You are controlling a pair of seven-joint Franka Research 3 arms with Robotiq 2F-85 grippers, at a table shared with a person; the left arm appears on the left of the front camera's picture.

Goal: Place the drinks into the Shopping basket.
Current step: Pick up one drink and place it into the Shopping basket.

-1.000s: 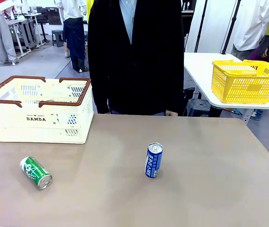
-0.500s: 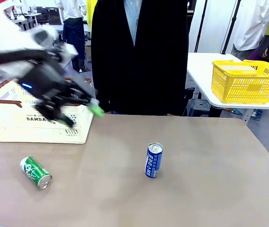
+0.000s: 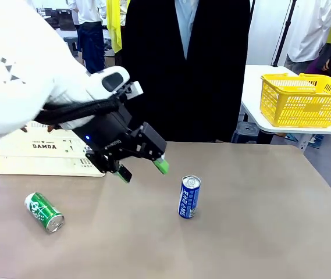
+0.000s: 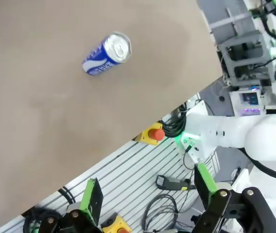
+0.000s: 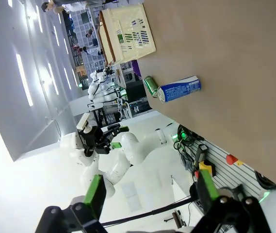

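On the tan table [image 3: 258,221] we see the blue can [image 3: 189,196] upright at centre, the green can [image 3: 44,212] lying front-left, and the shopping basket [image 3: 43,154] far-left. The left gripper [image 3: 143,171] and right gripper [image 5: 150,190] gape wide, empty.

Right gripper [image 5: 150,191] at bottom edge, green pads spread wide, nothing between them. View rolled sideways. Tan worktop [image 5: 235,58] fills upper right. Blue can [image 5: 180,90] upright on worktop, silver top toward picture left. Green can [image 5: 150,85] close by its top end, near worktop edge. Cream Shopping basket [image 5: 126,30], dark brown rim, farther along same edge. White left arm [image 5: 138,150] beyond edge; left gripper [image 5: 118,136] with pads apart, empty. Red button [image 5: 231,158] below worktop.
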